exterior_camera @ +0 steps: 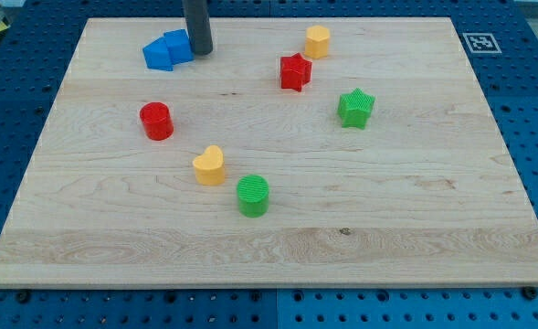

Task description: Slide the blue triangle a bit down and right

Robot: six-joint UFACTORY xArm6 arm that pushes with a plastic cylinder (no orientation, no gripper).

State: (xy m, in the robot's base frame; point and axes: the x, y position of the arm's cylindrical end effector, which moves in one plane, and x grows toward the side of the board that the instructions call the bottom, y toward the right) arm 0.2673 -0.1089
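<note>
My tip (200, 52) stands on the counter (406, 228) near the view's top left, touching or just beside the right-hand edge of a cluster of blue pieces; the arm carries no jaws at all, only this straight dark rod, so nothing can be open, closed or gripped. The cluster appears to be two blocks pressed together: a blue triangle (157, 55) at the view's left and a second blue block (179, 44), its shape hard to make out, between the triangle and the rod. From this side a push would likely send the blues to the view's left, so the tip probably needs to come round to the upper left of the triangle before driving it down and right. The board below and right of the cluster lies open. Farther out sit a red cylinder (156, 121), a yellow heart (209, 165) and a green cylinder (252, 196) toward the view's bottom, with a red star (295, 71), a yellow block (317, 41) and a green star (355, 108) well apart at the view's right.
</note>
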